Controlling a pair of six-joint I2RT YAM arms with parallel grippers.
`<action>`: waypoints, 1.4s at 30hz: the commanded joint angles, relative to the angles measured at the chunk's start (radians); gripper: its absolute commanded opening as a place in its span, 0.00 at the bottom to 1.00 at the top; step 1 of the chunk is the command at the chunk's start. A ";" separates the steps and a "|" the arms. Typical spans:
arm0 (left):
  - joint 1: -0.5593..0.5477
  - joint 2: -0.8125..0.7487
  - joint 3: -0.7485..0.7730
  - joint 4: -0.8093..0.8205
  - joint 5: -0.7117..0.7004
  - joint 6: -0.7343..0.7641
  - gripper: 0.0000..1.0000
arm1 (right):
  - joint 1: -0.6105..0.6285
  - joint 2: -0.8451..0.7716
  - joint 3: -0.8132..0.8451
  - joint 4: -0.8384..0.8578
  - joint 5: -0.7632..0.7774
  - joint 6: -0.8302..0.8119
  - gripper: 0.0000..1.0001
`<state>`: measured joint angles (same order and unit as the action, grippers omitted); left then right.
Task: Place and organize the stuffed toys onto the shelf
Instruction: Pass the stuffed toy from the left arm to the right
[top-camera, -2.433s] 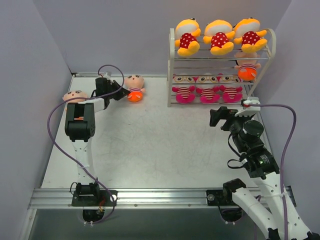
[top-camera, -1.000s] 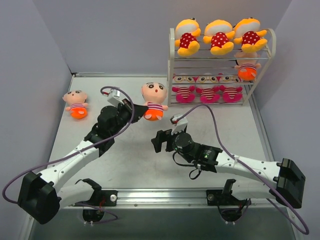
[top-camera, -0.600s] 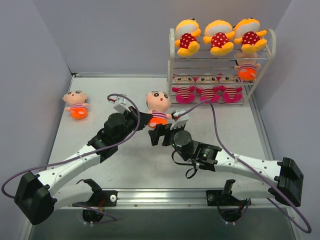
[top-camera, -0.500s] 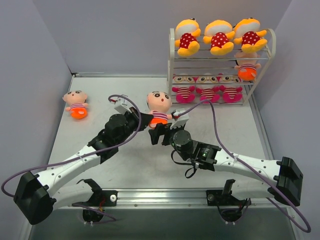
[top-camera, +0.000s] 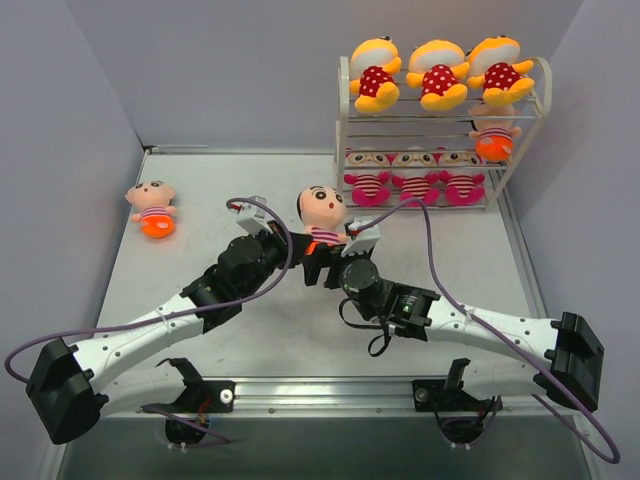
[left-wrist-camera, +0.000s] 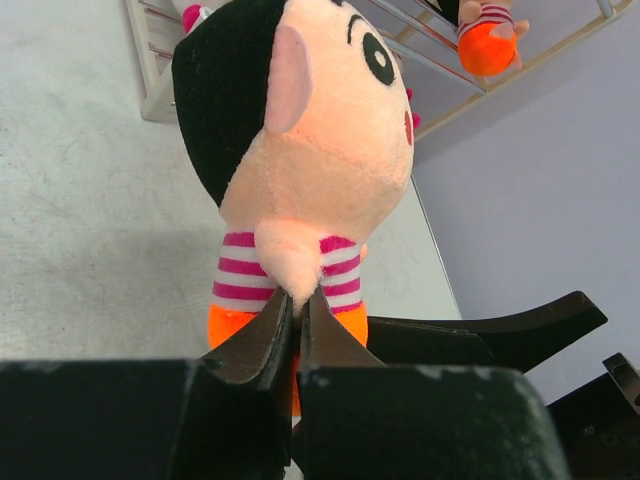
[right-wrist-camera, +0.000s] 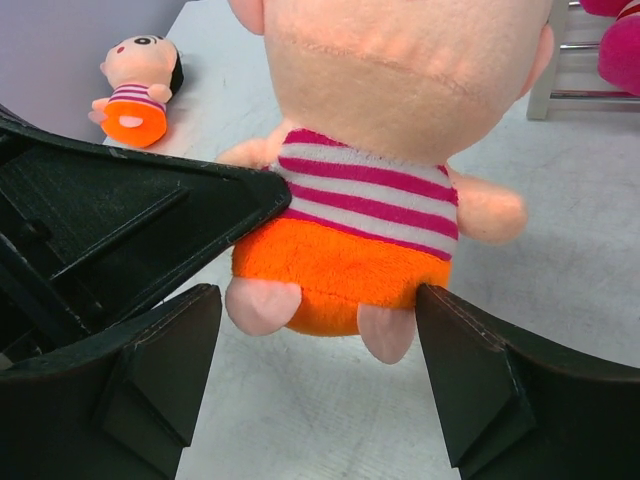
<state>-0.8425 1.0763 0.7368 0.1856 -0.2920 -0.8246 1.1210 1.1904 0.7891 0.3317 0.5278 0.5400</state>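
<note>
A: Lately swung in from the right: the right claw (top-camera: 322, 255), well short of the peach-faced doll (top-camera: 322, 213) a second before, brought up around its orange bottom.

B: Noticed the same. Carried rightward and a little higher too, pinched by the left claw (top-camera: 298, 240), seemingly lifted off the surface (top-camera: 220, 170).

A: Pointed to a handover, most likely. Made sense, with the shelf (top-camera: 343, 130) standing on the right arm's side and only one shelved twin (top-camera: 493, 135) on the middle tier.

B: Checked the left wrist view? Fingers (left-wrist-camera: 255, 340) shut tight on a small peach nub under the head, probably an arm. Could not make that out from overhead.

A: Confirmed. From the right wrist, something else: jaws spread wide, one on each side of the orange bottom, a gap left on only one side, nothing gripped yet. Also caught the loose doll (right-wrist-camera: 135, 85) lying on its back on the surface, well apart.

B: Missed by both wrist views, though: top tier lined with three yellow-orange dolls (top-camera: 437, 72), bottom tier with three pink-striped dolls (top-camera: 413, 177). Left just the two peach-faced ones for the middle rods.
</note>
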 joint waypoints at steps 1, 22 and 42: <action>-0.029 -0.010 0.021 0.067 -0.030 0.031 0.02 | 0.003 0.011 0.036 0.018 0.047 0.015 0.79; -0.107 -0.010 -0.010 0.106 -0.085 0.064 0.03 | 0.000 -0.035 0.022 -0.017 0.080 -0.055 0.07; 0.174 -0.107 0.186 -0.259 0.176 0.154 0.78 | -0.030 -0.193 0.024 -0.309 0.080 -0.242 0.00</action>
<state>-0.7925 0.9844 0.8566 0.0425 -0.2729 -0.6895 1.1149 1.0260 0.7891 0.0795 0.5556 0.3492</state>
